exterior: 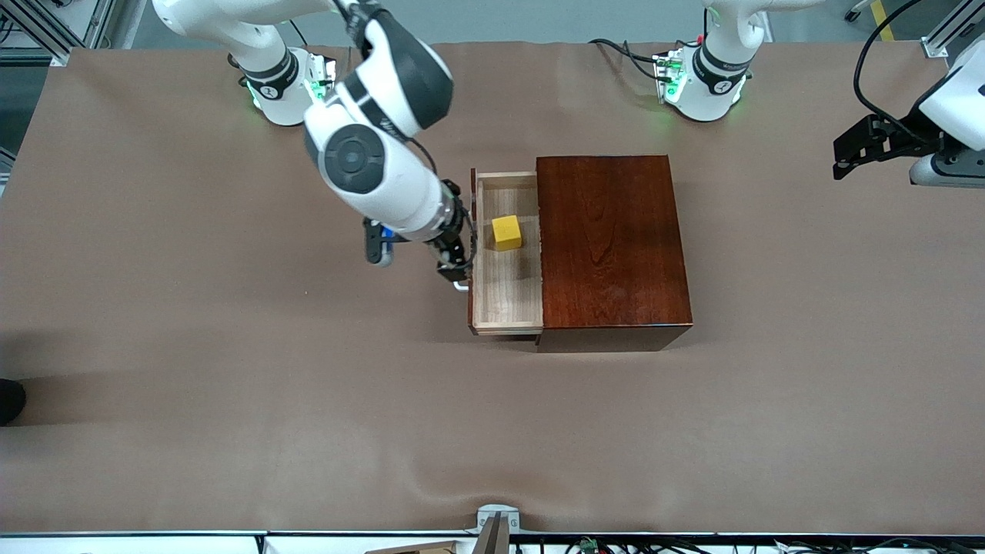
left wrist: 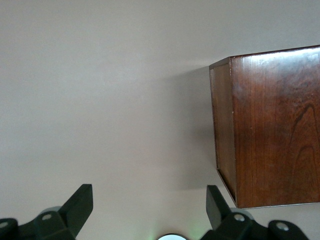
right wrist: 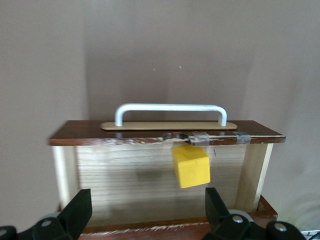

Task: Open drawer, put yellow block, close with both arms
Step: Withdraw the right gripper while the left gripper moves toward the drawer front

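The drawer (exterior: 508,296) stands pulled out of the dark wooden box (exterior: 612,246) toward the right arm's end of the table. The yellow block (exterior: 506,232) is in its pale tray, clear of the walls. My right gripper (exterior: 455,261) is open over the drawer's front edge, by the white handle (exterior: 462,286). In the right wrist view the gripper (right wrist: 147,196) holds nothing; the tilted block (right wrist: 190,166), the tray (right wrist: 125,185) and the handle (right wrist: 170,107) show past the fingers. My left gripper (exterior: 854,150) waits open above the table off the box's other end, with the box (left wrist: 270,125) beside the gripper (left wrist: 150,192).
Brown cloth (exterior: 231,385) covers the whole table. Cables (exterior: 631,58) lie by the left arm's base. A metal bracket (exterior: 496,527) sits at the table edge nearest the front camera. A dark object (exterior: 9,400) pokes in at the right arm's end.
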`<state>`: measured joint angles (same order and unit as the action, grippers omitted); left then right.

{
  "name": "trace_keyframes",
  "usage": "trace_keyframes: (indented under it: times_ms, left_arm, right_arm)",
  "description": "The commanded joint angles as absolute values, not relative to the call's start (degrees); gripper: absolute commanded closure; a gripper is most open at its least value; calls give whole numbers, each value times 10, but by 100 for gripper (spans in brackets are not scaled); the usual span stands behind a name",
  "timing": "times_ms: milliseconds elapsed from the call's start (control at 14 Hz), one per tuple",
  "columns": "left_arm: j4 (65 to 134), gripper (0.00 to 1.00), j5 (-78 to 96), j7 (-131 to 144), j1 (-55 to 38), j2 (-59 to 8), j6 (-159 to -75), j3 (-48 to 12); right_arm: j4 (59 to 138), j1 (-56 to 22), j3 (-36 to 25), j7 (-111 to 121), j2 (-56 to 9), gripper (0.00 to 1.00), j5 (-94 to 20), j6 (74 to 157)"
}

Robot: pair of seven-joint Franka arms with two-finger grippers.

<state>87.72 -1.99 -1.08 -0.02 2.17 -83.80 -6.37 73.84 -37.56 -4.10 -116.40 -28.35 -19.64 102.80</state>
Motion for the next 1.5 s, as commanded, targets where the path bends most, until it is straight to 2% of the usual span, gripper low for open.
trace_keyframes:
  times_ms: [0,285,641,784,998,1425]
  left_arm:
    - [876,0,-7,-7,1,20,-843,-71]
    - [861,0,6,21,-6,9,-843,-89]
    - [853,0,5,71,-18,-9,-843,-119]
    - [824,0,4,133,-46,-43,-846,-142]
    - [739,0,0,334,-142,-131,-860,-154]
    - [725,0,5,580,-270,-213,-1016,-154]
  right_arm:
    - [723,-357,-35,-1092,-260,0,-176,999]
    - [717,-329,-35,-1053,-231,0,-117,969]
    - [716,-258,-35,-810,-192,0,-114,882]
    - [716,-227,-34,-747,-179,0,-114,867]
    - [716,-193,-34,-687,-168,0,-114,862]
    - [700,-149,-34,-567,-167,0,-113,824]
